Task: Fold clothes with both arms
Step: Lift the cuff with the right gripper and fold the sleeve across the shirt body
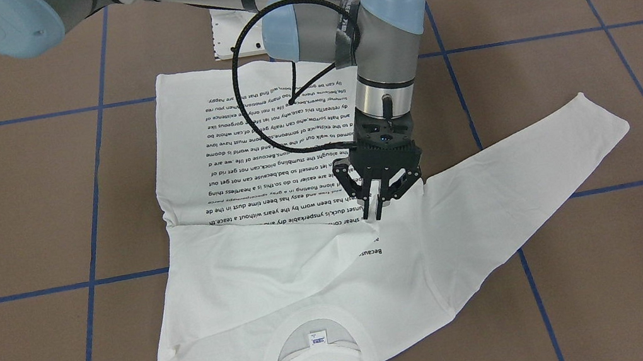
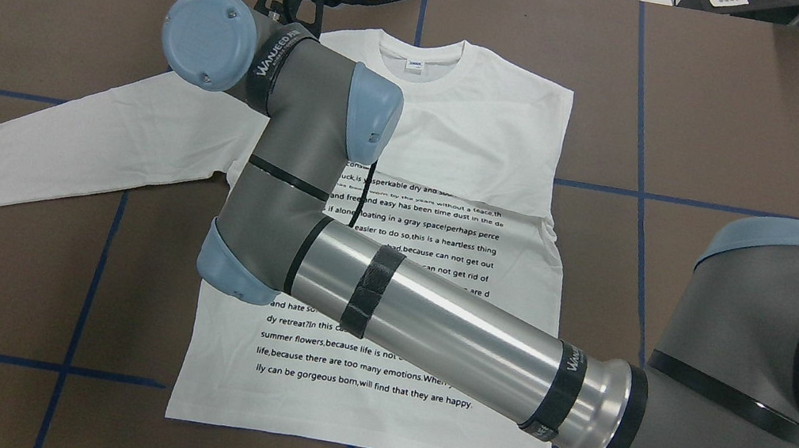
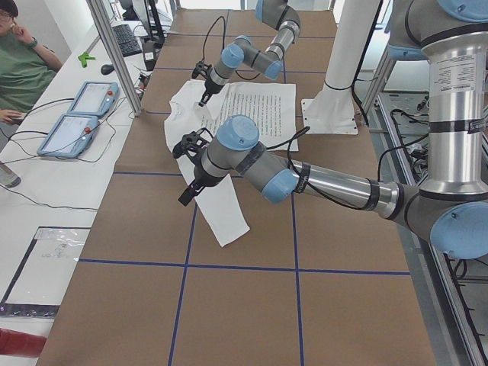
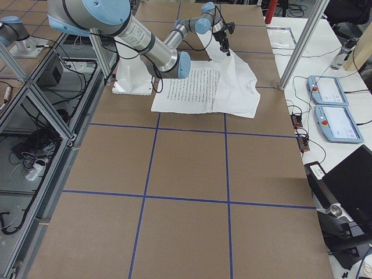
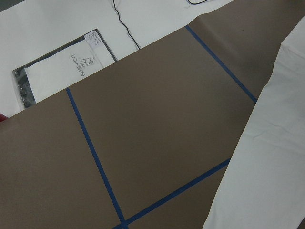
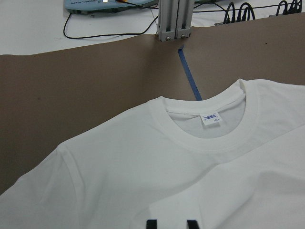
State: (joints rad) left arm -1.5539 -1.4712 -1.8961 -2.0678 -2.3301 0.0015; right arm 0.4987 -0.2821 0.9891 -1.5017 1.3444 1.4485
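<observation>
Brown table [image 1: 13, 207] bears white shirt [image 1: 311, 284], print up, partly folded.

Overhead, the right arm [image 2: 431, 325] hides the right gripper [image 1: 378, 209] and much of the shirt [image 2: 478, 132].

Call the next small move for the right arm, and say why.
Probably open the right end effector and lift straight up. Its narrow-set jaws seem to pinch the shirt where the folded-over sleeve ends, still well above the table, but that fold looks nearly placed. The other sleeve lies spread out, unfolded, and the left end effector hovers high near it.
</observation>
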